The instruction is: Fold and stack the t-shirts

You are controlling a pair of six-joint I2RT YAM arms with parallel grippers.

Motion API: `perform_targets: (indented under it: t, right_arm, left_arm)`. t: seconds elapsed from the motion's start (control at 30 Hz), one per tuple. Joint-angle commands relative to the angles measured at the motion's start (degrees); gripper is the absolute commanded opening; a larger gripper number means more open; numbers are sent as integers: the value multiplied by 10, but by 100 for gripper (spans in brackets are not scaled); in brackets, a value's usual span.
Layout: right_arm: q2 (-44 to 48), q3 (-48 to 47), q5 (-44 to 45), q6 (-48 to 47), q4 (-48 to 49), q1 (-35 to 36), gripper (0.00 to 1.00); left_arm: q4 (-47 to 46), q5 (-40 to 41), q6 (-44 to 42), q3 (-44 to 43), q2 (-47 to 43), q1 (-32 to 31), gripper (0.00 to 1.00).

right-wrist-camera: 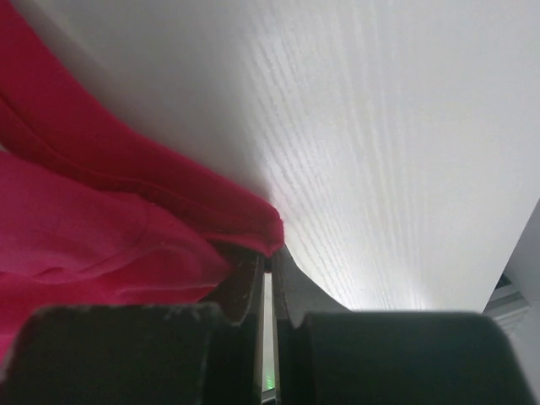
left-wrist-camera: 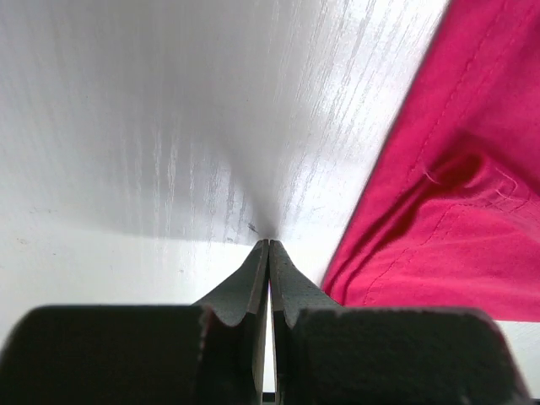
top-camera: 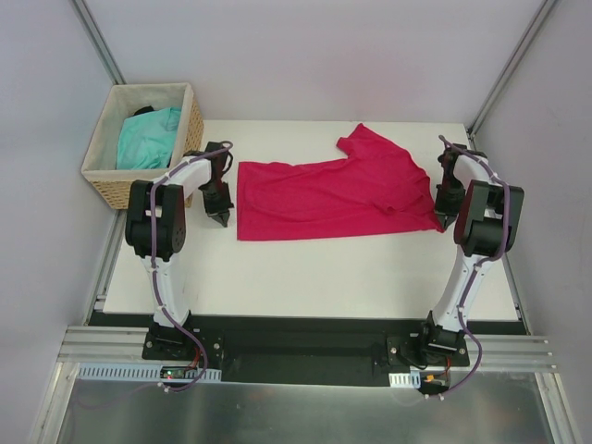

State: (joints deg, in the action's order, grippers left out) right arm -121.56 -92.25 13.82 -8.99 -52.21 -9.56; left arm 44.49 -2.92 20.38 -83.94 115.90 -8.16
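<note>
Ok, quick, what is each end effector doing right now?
Left end effector: closed, empty, tips beside the crimson-pink fabric t-shirt on the white table.
Right end effector: closed, pinching that t-shirt's corner.

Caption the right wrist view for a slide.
Right gripper shut on a corner of the crimson t-shirt, white table beyond.

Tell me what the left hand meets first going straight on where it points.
Probably the bare table: the shut left hand points down at it, just beside the crimson t-shirt's edge.
</note>
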Motion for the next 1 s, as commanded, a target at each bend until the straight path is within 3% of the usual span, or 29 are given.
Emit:
perform_targets:
  t: [0.0,0.17,0.27,0.3,0.4,0.53,0.67,0.77,0.87,0.97]
  right_arm:
    - [-3,-27,38,6,-32,-5,1]
    - [5,-20,-5,3,-19,-1,3]
    - [32,-2,26,14,-9,2,30]
    - [48,-5,41,22,-11,2,44]
    - [90,-19,67,22,-14,2,66]
    - [147,-34,81,28,-15,2,68]
    - [195,-13,34,44,20,4,68]
    - [193,14,-4,54,35,13,68]
    - [178,32,-20,54,42,30,67]
    - [173,40,-23,50,50,47,67]
  left_arm:
    - [34,19,-3,-32,3,3,0]
    - [44,21,-5,-52,5,3,0]
    - [46,20,-4,-61,7,3,0]
    - [46,20,-2,-63,7,3,0]
    - [48,22,-2,-72,7,1,0]
    - [53,11,-10,-89,7,-2,0]
    - [52,-35,-24,-83,11,-10,0]
    - [32,-64,-50,-69,6,-37,0]
    - [-2,-168,-74,-50,13,-50,0]
    - [-13,-178,-68,-49,16,-60,0]
